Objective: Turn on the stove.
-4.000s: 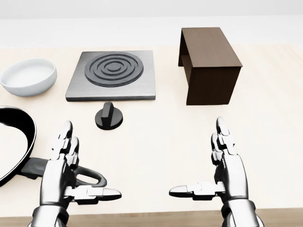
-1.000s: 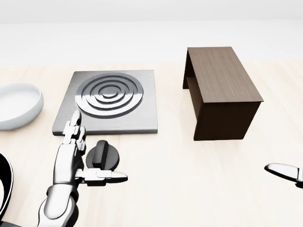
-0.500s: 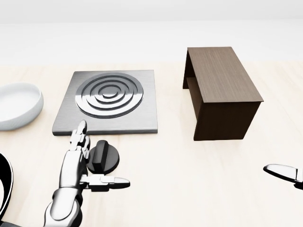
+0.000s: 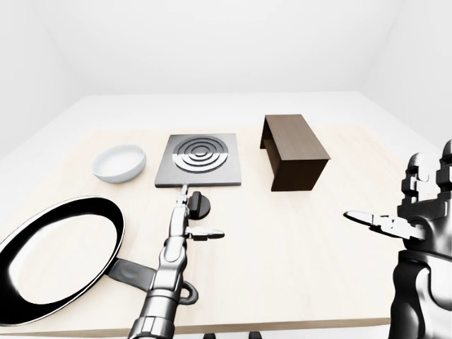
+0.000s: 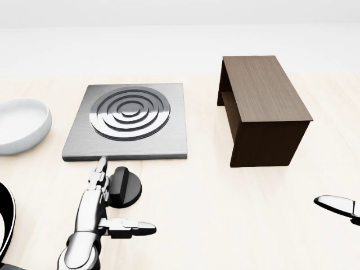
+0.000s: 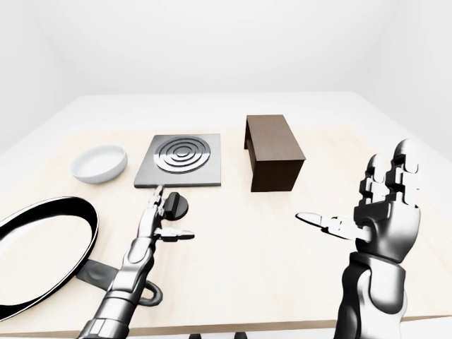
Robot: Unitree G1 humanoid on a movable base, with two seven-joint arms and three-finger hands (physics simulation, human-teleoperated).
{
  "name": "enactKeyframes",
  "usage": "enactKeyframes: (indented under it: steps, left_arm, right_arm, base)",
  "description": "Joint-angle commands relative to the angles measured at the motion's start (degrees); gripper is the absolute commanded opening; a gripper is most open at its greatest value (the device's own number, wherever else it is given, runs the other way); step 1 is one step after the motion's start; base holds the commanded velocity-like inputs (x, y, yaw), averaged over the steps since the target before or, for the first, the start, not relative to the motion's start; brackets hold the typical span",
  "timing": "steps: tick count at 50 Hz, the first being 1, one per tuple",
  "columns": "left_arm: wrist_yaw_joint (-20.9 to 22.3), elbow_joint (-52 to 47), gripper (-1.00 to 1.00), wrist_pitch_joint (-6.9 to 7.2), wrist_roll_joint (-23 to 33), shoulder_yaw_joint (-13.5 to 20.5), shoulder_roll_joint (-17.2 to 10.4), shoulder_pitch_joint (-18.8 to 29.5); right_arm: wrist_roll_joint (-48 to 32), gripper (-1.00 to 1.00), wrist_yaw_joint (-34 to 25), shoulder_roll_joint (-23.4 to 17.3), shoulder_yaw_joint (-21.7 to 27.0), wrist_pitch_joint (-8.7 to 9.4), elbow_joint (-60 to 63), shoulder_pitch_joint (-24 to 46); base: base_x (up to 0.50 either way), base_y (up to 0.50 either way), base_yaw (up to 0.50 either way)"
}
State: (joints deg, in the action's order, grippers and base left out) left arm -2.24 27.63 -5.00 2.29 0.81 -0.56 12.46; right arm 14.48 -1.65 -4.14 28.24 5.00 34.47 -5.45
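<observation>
The grey stove plate (image 5: 129, 121) with ring burner lies on the pale wooden table. Its black knob (image 5: 125, 187) sits just below the plate's lower edge. My left hand (image 5: 109, 205) is open; its fingers (image 5: 97, 180) stand along the knob's left side and its thumb (image 5: 130, 227) points right below the knob. They are not closed round it. My right hand (image 6: 378, 205) is open and raised at the right, far from the stove; only its thumb tip (image 5: 337, 203) shows in the head view.
A dark brown wooden box (image 5: 261, 109) stands right of the stove. A white bowl (image 5: 19, 124) sits left of it. A black frying pan (image 4: 56, 258) lies at the table's lower left, its handle (image 4: 138, 274) under my left forearm.
</observation>
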Motion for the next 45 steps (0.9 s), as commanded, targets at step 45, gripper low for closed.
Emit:
enactKeyframes:
  steps: [45]
  left_arm:
    - [1.75,-19.31,1.00,0.00,5.61,-9.97,4.29,-11.61]
  right_arm:
    - [0.04,1.00,-0.06,0.04,0.14,0.00,-0.40,-0.06]
  base:
    - [0.00,0.00,0.00]
